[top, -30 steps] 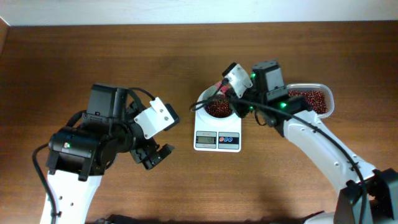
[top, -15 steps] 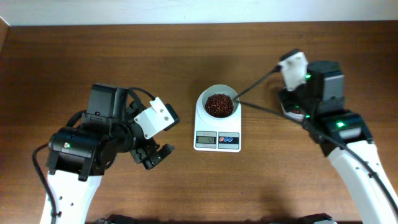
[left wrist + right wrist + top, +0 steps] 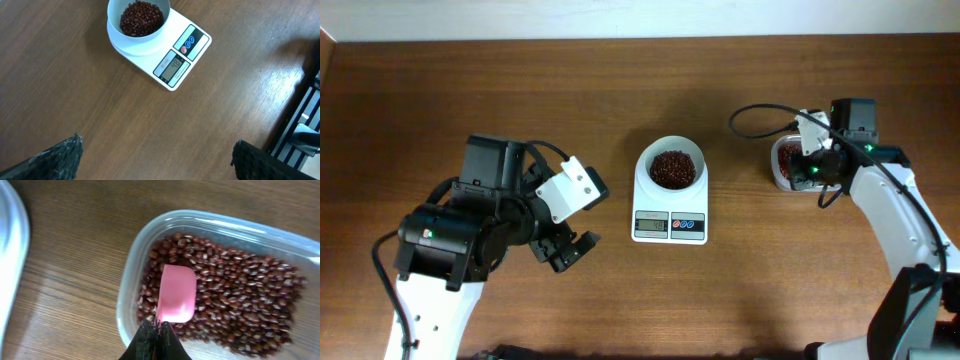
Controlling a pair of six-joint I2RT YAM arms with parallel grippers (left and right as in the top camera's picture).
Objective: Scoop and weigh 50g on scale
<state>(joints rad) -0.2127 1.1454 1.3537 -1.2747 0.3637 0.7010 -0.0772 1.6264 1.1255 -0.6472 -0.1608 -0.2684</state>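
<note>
The white scale [image 3: 669,227] stands mid-table, its round bowl [image 3: 669,166] holding red beans; the left wrist view also shows the scale [image 3: 176,66] and its bowl [image 3: 139,19]. My left gripper [image 3: 569,251] hovers open to the left of the scale, fingers [image 3: 56,160] wide apart over bare wood. To the right, my right gripper [image 3: 155,328] is shut on the handle of a pink scoop [image 3: 177,300]. The scoop's head rests over the beans in the clear tub [image 3: 126,292]. The right arm hides most of the tub [image 3: 778,170] from overhead.
A black cable [image 3: 752,118] loops from the right arm above the tub. A white curved edge [image 3: 12,255] shows at the left of the right wrist view. A dark frame [image 3: 305,120] lies beyond the table edge in the left wrist view.
My right arm has swung from over the scale's bowl back to the right, bringing the pink scoop down over the tub of beans. The left arm has not moved.
</note>
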